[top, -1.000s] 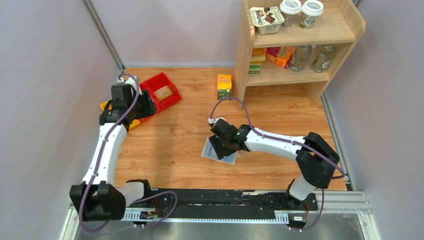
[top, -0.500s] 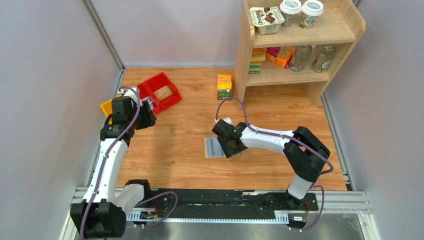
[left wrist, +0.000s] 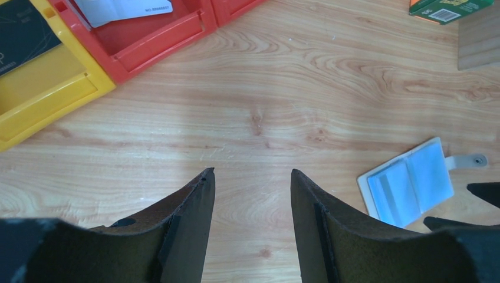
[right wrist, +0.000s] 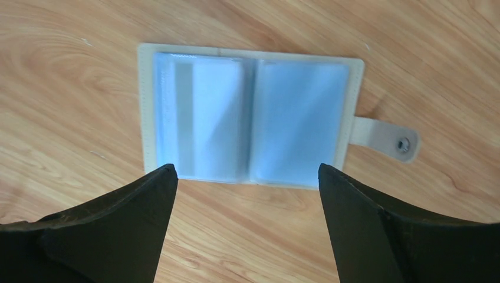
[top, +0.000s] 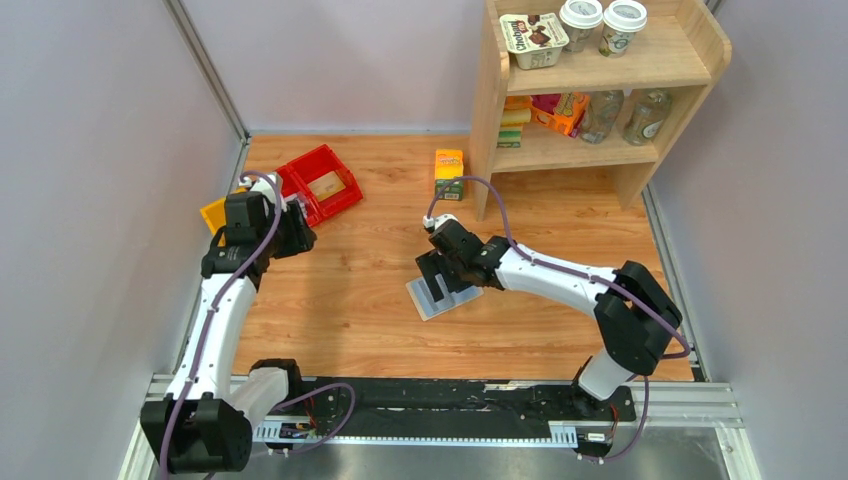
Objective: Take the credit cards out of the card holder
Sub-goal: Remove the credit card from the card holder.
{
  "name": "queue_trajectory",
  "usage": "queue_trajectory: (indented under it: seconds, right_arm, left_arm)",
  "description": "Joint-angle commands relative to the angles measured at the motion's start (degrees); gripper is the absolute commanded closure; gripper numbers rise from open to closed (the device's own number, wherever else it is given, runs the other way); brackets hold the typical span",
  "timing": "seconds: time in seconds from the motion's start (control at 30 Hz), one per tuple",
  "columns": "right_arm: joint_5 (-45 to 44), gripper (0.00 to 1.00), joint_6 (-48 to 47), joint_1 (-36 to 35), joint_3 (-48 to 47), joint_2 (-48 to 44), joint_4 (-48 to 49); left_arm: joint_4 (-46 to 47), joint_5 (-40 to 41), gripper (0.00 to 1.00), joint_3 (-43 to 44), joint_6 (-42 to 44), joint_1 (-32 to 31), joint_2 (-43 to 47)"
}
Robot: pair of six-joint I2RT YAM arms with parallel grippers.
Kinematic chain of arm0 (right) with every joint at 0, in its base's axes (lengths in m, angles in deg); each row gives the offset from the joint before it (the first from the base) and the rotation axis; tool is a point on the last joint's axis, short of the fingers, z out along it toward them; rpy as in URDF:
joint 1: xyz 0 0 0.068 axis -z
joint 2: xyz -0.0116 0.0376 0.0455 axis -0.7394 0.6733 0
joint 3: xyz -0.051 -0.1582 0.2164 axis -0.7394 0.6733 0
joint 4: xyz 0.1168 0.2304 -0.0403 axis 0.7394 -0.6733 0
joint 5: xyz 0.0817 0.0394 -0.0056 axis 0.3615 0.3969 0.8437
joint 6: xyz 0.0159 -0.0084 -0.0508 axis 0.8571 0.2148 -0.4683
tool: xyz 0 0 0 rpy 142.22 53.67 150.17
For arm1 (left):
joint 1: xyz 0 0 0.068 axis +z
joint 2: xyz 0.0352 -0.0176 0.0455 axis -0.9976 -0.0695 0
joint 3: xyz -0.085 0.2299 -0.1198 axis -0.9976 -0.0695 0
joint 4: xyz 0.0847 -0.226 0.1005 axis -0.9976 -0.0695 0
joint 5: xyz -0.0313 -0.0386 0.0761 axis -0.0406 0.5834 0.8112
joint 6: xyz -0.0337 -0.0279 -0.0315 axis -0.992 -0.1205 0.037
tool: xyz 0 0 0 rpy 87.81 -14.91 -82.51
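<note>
The left arm (top: 215, 300) and the right arm (top: 548, 275) have white shells and black joint housings. A thin purple cable (top: 470, 184) runs along each. Both are fixed on a black rail (top: 440, 396). The left end effector (left wrist: 252, 177) and the right end effector (right wrist: 247, 168) have dark, wedge-shaped fingers (left wrist: 197, 206).

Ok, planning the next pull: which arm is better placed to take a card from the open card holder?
Right. The right hand hangs open above the spread card holder; the left hand, also open, is away by the red bin.
</note>
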Motion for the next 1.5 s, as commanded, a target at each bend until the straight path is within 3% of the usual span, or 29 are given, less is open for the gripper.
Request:
queue_trajectory:
  seconds: [0.0,0.2,0.77,0.97,1.23,1.33,1.47]
  right_arm:
    - [4.68,0.06,-1.24,-0.17,0.58,0.63,7.17]
    - [5.83,0.0,-0.36,-0.34,1.37,3.01,9.55]
    - [-4.1,0.02,1.13,-1.84,-0.91,11.0,0.86]
    - [-1.48,0.15,1.75,-0.7,1.1,10.74,2.25]
    - [7.05,0.43,2.01,4.75,4.71,9.51,5.59]
    - [8.72,0.52,2.28,5.98,4.98,10.12,5.95]
    - [11.1,0.55,2.36,6.95,5.33,10.3,6.47]
  left_arm:
    - [2.36,-3.35,0.42,0.0,0.48,0.2,-0.33]
    - [2.01,-5.03,0.42,0.61,-0.4,-2.08,-1.65]
    - [11.05,-2.21,0.42,-5.01,-16.74,-23.88,-7.18]
    - [15.8,-2.56,0.42,-5.89,-20.17,-29.67,-11.93]
    - [20.55,-4.23,0.46,-4.84,-23.52,-34.25,-18.79]
    - [22.3,-5.02,0.52,-4.31,-24.66,-35.66,-21.68]
    - [24.33,-5.99,0.64,-3.26,-25.54,-37.59,-25.63]
